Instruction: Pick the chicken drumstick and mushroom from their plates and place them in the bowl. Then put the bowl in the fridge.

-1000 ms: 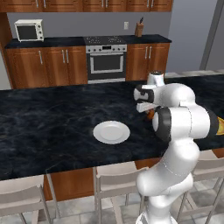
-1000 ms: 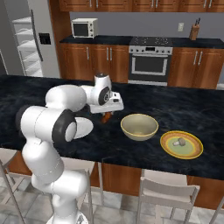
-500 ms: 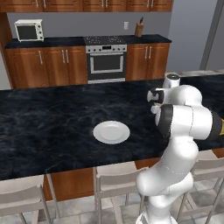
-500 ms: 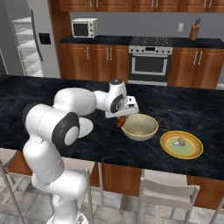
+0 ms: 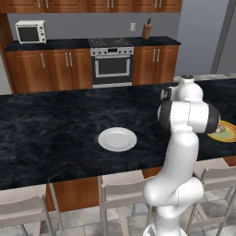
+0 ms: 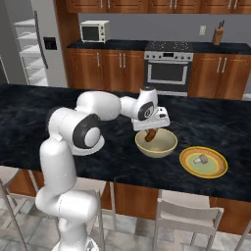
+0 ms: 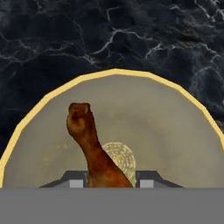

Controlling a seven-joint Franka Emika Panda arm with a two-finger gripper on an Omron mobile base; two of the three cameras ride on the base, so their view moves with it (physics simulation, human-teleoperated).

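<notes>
Centre of the right base view: the hand (image 6: 150,133) grasps the drumstick (image 6: 150,135) above the bowl (image 6: 157,143) on the dark tabletop (image 6: 29,117). Lower right: mushroom (image 6: 200,160) on the yellow-green plate (image 6: 203,162). Left base view, centre: white plate (image 5: 117,138)

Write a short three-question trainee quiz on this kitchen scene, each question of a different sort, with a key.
1. True or false: the gripper is shut on the small orange-brown glossy chicken drumstick above the round tan-yellow bowl.
2. Which plate holds the small pale mushroom? A) the plain white round plate B) the yellow-green plate with an orange rim
3. Fill in: the tall grey fridge stands at the ___ of the right base view.

Key: 1 true; 2 B; 3 left
</notes>
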